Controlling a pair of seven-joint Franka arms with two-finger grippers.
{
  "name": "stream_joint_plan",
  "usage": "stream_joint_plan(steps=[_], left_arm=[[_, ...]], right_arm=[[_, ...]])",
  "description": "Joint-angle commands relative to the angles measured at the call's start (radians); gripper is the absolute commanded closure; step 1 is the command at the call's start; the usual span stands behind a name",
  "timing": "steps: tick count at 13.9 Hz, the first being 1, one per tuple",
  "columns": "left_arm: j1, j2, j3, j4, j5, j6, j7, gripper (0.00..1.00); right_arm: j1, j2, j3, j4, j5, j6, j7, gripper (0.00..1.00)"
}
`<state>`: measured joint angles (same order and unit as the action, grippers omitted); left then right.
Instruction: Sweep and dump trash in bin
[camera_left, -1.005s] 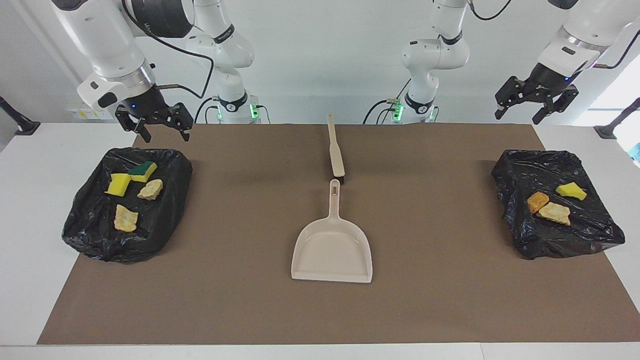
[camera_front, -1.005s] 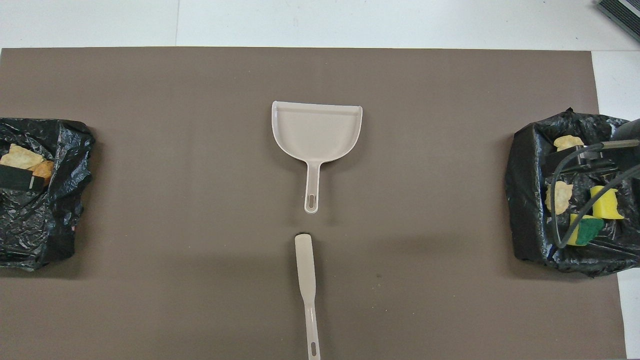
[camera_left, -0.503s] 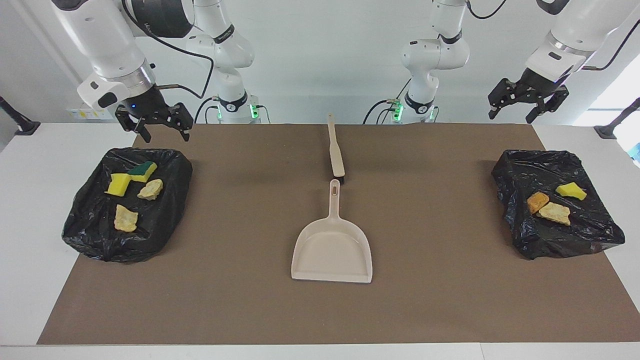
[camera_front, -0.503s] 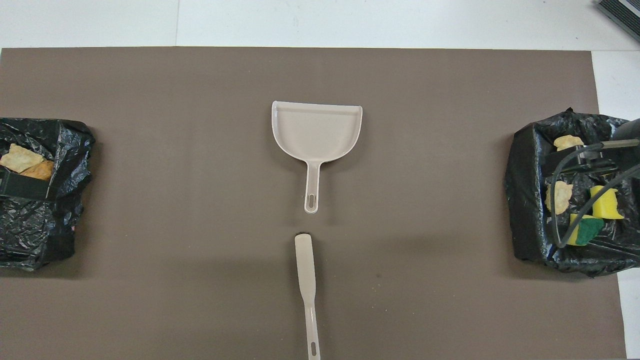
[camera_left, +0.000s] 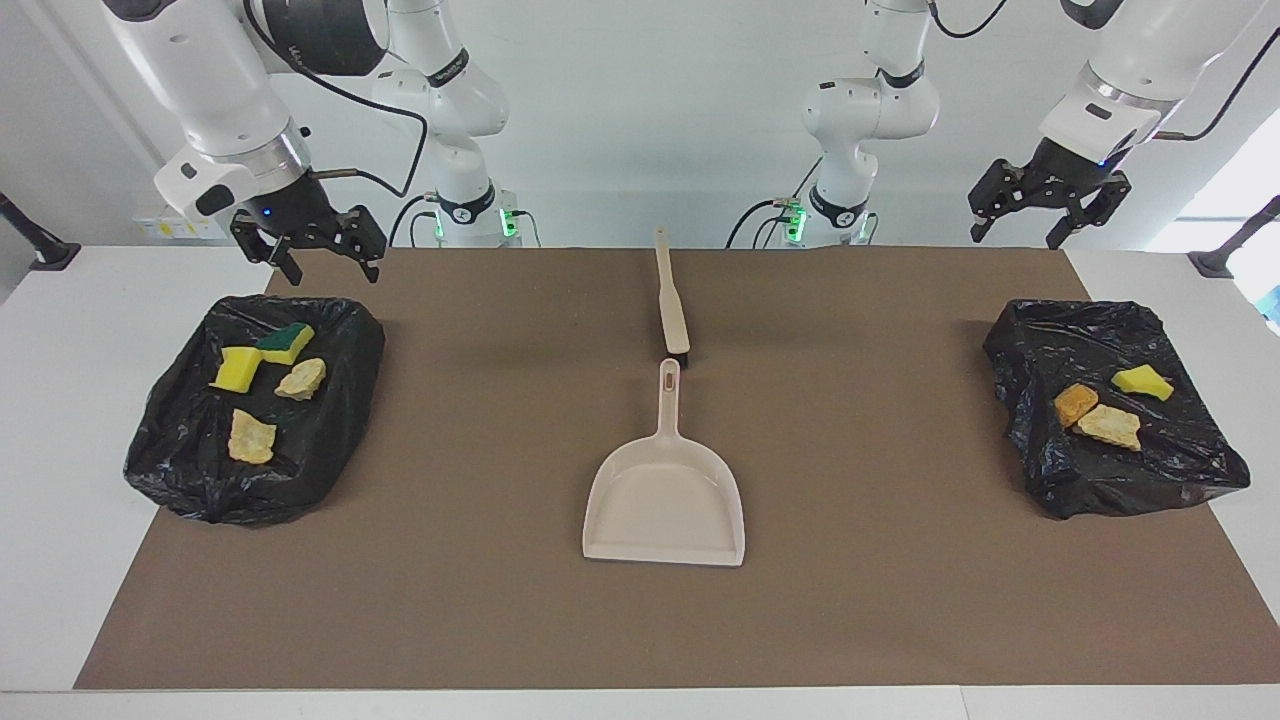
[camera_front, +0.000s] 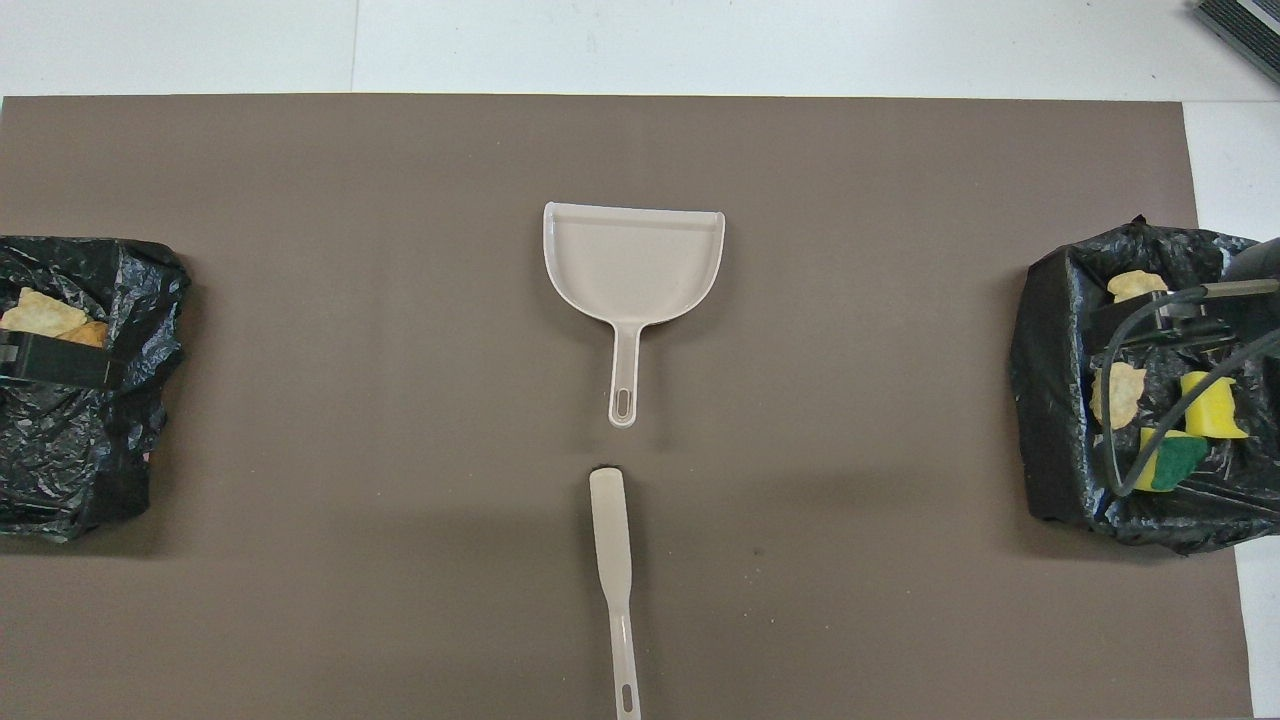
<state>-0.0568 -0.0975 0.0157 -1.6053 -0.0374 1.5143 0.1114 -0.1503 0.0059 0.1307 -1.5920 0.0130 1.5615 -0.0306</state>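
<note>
The trash (camera_left: 257, 390) lies in two black bags (camera_left: 255, 405), beside the empty dustpan (camera_left: 664, 505) and brush (camera_left: 670, 305). Both the left gripper (camera_left: 1045, 195) and right gripper (camera_left: 308, 240) hang spread, holding nothing. A low swing could snag a bag.

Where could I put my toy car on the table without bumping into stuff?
The brown mat is bare between the dustpan and each black bag. The middle is crowded: the brush lies right by the dustpan's handle. Both bags hold trash.
</note>
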Motion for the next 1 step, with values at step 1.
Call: stream_joint_plan(steps=[1], left_arm=[[-0.015,-0.034,0.006,-0.056,0.014,0.062,-0.021,0.00]], right_arm=[[-0.008,-0.007,0.003,-0.003,0.001,-0.017,-0.019,0.00]])
